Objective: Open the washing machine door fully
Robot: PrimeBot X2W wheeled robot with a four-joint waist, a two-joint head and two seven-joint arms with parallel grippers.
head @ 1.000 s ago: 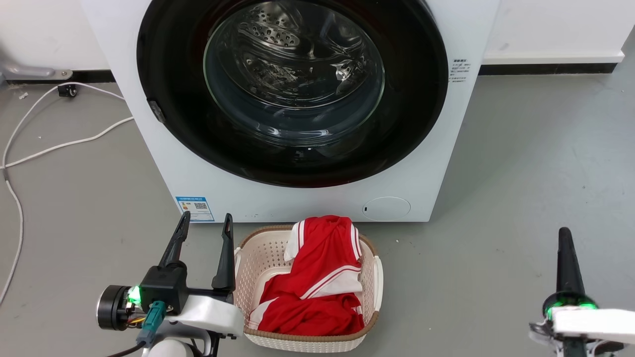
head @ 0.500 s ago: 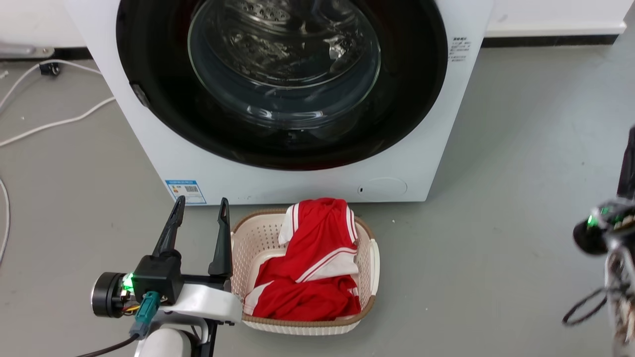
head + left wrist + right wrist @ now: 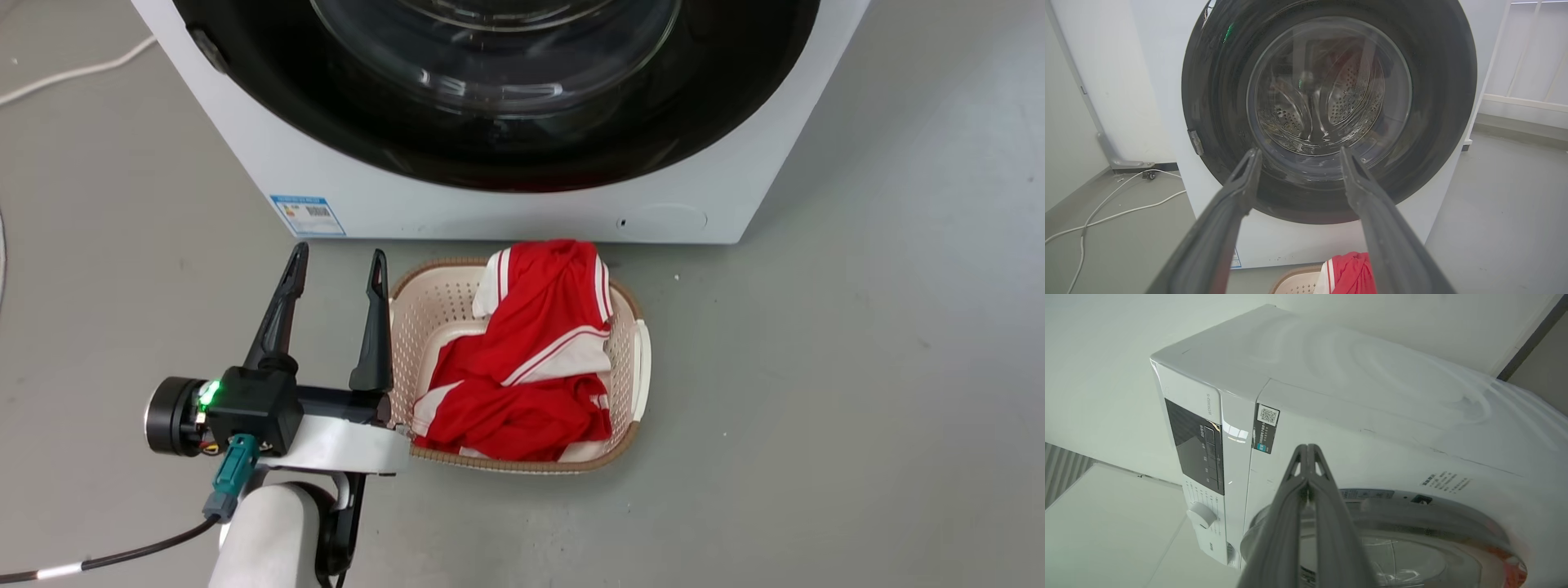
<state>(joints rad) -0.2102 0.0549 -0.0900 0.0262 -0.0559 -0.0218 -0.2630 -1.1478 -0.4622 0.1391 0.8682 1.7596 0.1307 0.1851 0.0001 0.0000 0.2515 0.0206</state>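
While the left tool (image 3: 339, 255) gapes, the right tool (image 3: 1306, 446) clenched, red clothing (image 3: 531, 351) sits in the basket (image 3: 425, 304).

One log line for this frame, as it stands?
washing machine door: ajar | left gripper: open, empty, beside laundry basket | right gripper: shut, empty, pointing at washing machine

The grey floor (image 3: 857, 367) bears the washing machine (image 3: 490, 208). A beige basket (image 3: 424, 310) stands just before it. A white cable (image 3: 73, 73) trails at the left

Glossy black washing machine door (image 3: 1216, 102), clear glass centre.
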